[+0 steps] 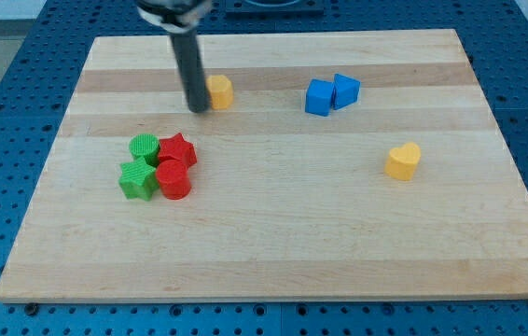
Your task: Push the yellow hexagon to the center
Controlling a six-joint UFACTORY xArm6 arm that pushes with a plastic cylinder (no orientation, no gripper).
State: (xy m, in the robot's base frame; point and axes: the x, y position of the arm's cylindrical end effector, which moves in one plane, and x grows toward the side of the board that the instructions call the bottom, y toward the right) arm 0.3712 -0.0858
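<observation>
The yellow hexagon (220, 91) sits on the wooden board (273, 243) near the view's top, left of middle. My tip (198, 109) is at the lower end of the dark rod and stands right against the hexagon's left side, touching or nearly touching it. The rod rises toward the view's top and partly hides the hexagon's left edge.
A yellow heart-shaped block (402, 161) lies at the right. Two blue blocks (319, 97) (345, 90) touch each other at the top right of middle. A cluster at the left holds a green cylinder (144, 147), green star (137, 179), red star (178, 149) and red cylinder (173, 180).
</observation>
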